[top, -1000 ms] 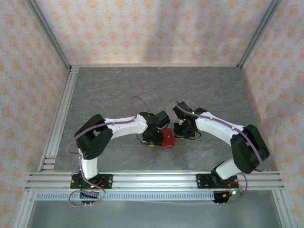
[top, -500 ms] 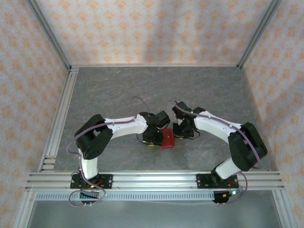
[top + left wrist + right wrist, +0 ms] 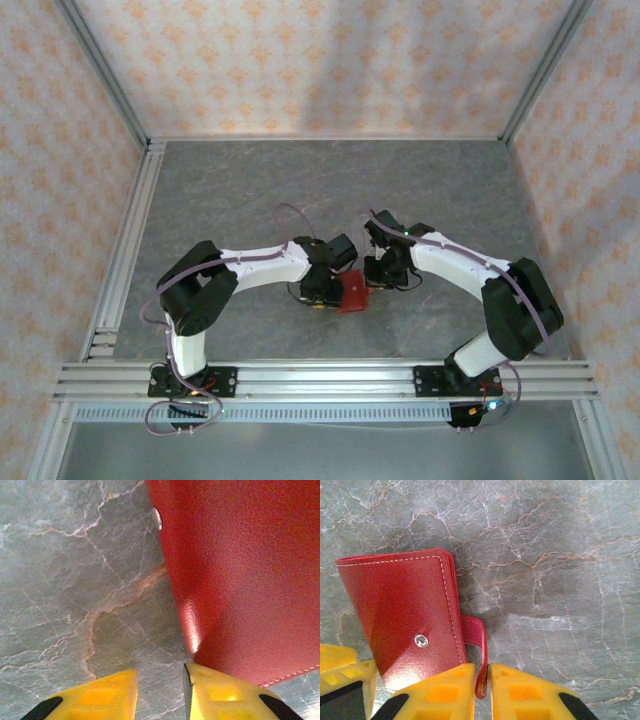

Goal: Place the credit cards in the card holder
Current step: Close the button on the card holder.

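Right end effector (image 3: 481, 674) tightened on pebbled card holder (image 3: 400, 605).

No legible text, brand or number, not even on the card holder (image 3: 395, 605).

Table (image 3: 300, 190): grey, marble-veined top. Walls (image 3: 320, 60): pale, orange-patterned, standing left, far and right. Aluminium rails (image 3: 320, 375): along the near and left edges.

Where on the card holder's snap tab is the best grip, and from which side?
Take the snap tab by its free looped end, one finger on each face, coming from the side where it sticks out past the card holder's stitched edge. The strap is thin and stands clear of the cover; the right pincer is pinched there.
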